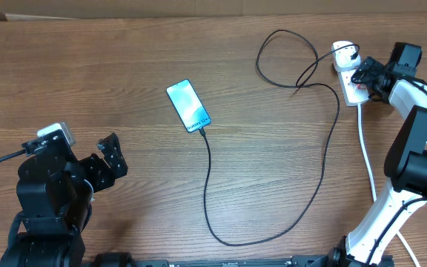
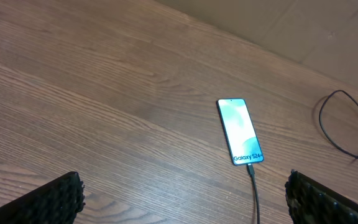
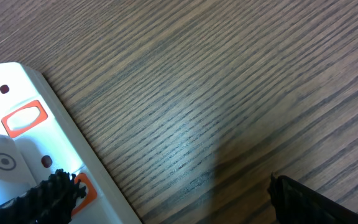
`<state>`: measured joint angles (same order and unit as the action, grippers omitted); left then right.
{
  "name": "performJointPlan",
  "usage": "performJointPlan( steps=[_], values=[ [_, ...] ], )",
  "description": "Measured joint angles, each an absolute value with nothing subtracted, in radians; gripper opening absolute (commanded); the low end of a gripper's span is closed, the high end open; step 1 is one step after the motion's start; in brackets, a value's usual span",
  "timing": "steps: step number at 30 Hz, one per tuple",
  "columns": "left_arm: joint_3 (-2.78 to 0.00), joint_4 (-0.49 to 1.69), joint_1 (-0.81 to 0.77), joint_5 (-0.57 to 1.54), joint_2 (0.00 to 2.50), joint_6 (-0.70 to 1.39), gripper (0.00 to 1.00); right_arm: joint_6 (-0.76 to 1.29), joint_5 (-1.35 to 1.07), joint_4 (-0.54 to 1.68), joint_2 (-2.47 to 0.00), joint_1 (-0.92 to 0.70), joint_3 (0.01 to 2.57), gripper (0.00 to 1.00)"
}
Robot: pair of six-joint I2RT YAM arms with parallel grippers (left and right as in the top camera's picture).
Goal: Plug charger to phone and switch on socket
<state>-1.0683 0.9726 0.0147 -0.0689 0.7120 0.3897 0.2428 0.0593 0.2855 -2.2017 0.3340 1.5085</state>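
Hanging wide open, empty, right end effector (image 3: 166, 199) straddles one edge of the socket (image 3: 36, 143).

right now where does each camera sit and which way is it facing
Overhead: fixed above the table, looking straight down; it shows both arms, the left gripper open over bare wood and the right gripper open at the socket.
Left wrist: on the left arm, looking ahead across the wood at the phone and charger; its own fingertips sit in the bottom corners.
Right wrist: low over the socket's red switch; its fingertips frame the bottom edge.
Shared: overhead and left wrist both see phone and charger.
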Motion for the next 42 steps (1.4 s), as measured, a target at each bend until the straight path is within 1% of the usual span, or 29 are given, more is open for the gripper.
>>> performJointPlan(
  steps=[14,42],
  values=[
    [-1.068,0.973,0.015,-0.069,0.712,0.390,1.00,0.243,0.012,0.287,-2.202,0.339,1.512,1.00],
    [-1.068,0.973,0.015,-0.069,0.712,0.390,1.00,0.244,0.005,0.317,-2.202,0.340,1.522,1.00]
  ],
)
